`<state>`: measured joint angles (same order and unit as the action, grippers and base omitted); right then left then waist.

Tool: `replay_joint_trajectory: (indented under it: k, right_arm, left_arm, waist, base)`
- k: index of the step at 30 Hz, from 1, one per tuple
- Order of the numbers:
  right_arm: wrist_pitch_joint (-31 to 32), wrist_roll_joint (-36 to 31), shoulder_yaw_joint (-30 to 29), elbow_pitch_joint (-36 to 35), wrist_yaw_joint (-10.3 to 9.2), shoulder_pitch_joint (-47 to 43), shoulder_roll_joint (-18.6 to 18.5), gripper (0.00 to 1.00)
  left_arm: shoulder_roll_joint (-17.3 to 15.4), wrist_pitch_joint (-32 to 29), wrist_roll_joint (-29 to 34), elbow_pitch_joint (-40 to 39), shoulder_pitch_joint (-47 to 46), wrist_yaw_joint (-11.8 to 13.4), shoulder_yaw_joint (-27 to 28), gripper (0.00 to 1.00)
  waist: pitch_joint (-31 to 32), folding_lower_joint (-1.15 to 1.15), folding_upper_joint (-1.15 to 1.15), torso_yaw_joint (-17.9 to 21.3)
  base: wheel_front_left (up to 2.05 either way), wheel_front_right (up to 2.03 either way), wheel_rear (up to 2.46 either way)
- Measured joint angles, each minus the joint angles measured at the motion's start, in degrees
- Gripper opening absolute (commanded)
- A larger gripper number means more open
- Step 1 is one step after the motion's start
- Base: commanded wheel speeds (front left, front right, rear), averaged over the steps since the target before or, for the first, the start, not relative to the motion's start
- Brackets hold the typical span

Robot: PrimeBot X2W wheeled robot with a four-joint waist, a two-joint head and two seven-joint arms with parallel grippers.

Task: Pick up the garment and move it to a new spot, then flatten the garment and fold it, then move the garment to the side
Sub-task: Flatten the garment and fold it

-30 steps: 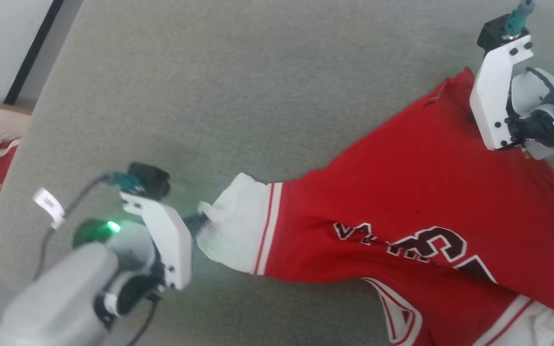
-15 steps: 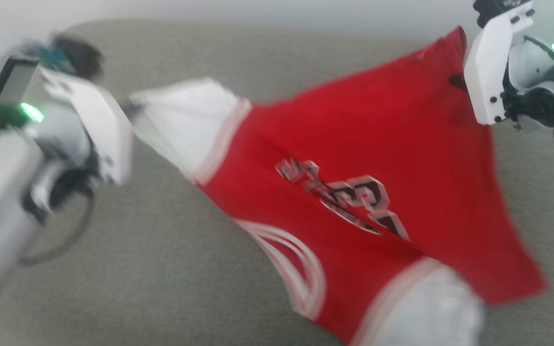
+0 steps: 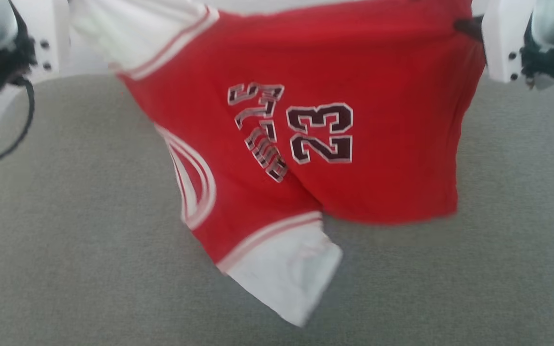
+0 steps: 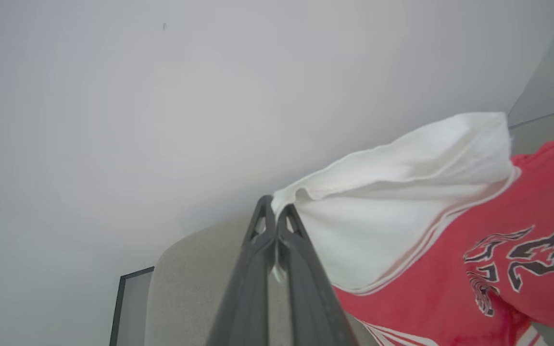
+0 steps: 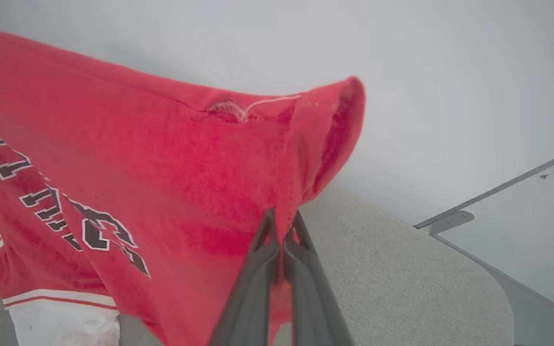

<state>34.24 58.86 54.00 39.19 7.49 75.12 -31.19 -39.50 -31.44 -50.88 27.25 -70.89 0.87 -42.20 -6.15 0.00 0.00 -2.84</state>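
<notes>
The garment (image 3: 378, 158), a red shirt with white sleeves, hangs spread in the air above the grey fabric surface (image 3: 65, 250). This looks like the carrying step; next it needs lowering flat onto the surface. The left fingers (image 4: 258, 259) are pinched shut on a white sleeve, the right fingers (image 5: 260, 269) on a red edge. A black "23" reads clearly; the word beside it is creased.

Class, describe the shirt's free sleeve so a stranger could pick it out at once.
Above the grey upholstery hangs the red garment. Its lowest corner is a white sleeve with striped trim. Unlike the other sleeve, pinched by the left gripper, it dangles free.
</notes>
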Motion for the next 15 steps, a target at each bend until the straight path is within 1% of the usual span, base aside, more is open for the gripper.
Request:
replay_joint_trajectory:
  k: [4, 6, 8, 10, 13, 15]
  right_arm:
    - [-2.94, -1.11, -0.75, 0.80, 0.00, 1.93, 0.30, 0.00]
    - [-4.86, -1.27, -1.35, 1.03, 0.00, 3.25, 0.81, 0.00]
    - [-6.50, -2.14, -1.59, 2.37, 0.01, 4.35, 1.05, 0.00]
    - [-8.26, -2.93, -2.45, 4.56, 0.00, 6.09, 1.37, 0.00]
    - [-13.68, -5.60, -4.21, 8.49, 0.01, 9.62, 2.86, 0.00]
    - [-19.19, -8.40, -5.47, 11.50, 0.01, 12.41, 4.10, 0.00]
  left_arm:
    - [1.82, 1.89, 1.54, 4.83, -4.40, -1.32, -0.22, 0.00]
    - [3.15, 4.53, 2.50, 7.12, -7.23, -1.71, 0.09, 0.00]
    - [4.31, 7.24, 4.13, 9.37, -10.11, -2.23, 0.09, 0.00]
    - [5.70, 10.46, 5.24, 11.96, -13.24, -2.23, 0.53, 0.00]
    - [7.51, 16.11, 7.58, 15.52, -18.30, -2.24, 0.85, 0.00]
    - [8.22, 20.60, 9.59, 17.70, -21.80, -2.37, 0.90, 0.00]
  waist:
    - [-0.07, 0.00, 0.00, 0.92]
    - [-0.90, 0.00, 0.00, 1.11]
    - [-2.09, 0.00, 0.00, 1.29]
    - [-3.63, 0.00, 0.00, 1.45]
    - [-6.46, 0.00, 0.00, 1.70]
    - [-8.62, 0.00, 0.00, 1.85]
  base:
    - [0.00, 0.00, 0.00]
    - [0.00, 0.00, 0.00]
    - [0.00, 0.00, 0.00]
    - [0.00, 0.00, 0.00]
    - [0.00, 0.00, 0.00]
    - [0.00, 0.00, 0.00]
